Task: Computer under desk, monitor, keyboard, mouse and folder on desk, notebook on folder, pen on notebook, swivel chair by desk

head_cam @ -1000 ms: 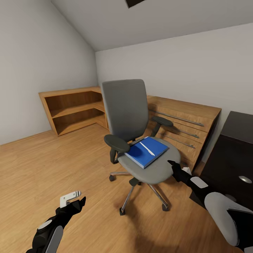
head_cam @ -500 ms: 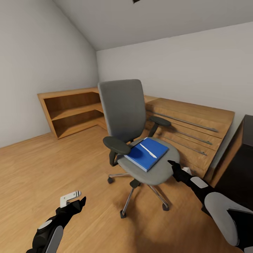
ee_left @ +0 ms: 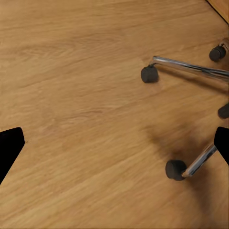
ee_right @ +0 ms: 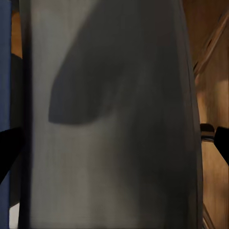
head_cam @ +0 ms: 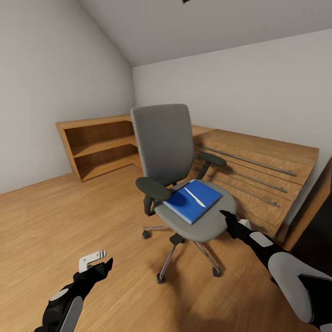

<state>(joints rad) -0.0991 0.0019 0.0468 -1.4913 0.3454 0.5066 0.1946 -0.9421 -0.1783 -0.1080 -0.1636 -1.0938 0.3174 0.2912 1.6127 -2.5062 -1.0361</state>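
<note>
The grey swivel chair [head_cam: 166, 143] stands in the middle of the head view on its chrome base [ee_left: 191, 67]. On its seat [ee_right: 119, 119] lies the blue folder [head_cam: 186, 205], with the whitish pen [head_cam: 194, 197] resting across it. I cannot make out a grey notebook. My right gripper [head_cam: 225, 216] is open at the seat's right rim, its fingertips [ee_right: 9, 148] spread wide on either side of the seat edge. My left gripper [head_cam: 107, 264] hangs open over the bare floor, short of the chair's castors [ee_left: 175, 169]. A dark sliver of the desk [head_cam: 323, 230] shows at the right edge.
A light wooden dresser [head_cam: 258, 170] with long metal handles stands right behind the chair against the wall. A low wooden corner shelf [head_cam: 99, 143] sits at the back left. Open wood floor [head_cam: 69, 216] spreads to the left and in front.
The whole view has swung, sliding the black desk almost out at the right edge. Both grippers stay open and hold the same places relative to the chair.
</note>
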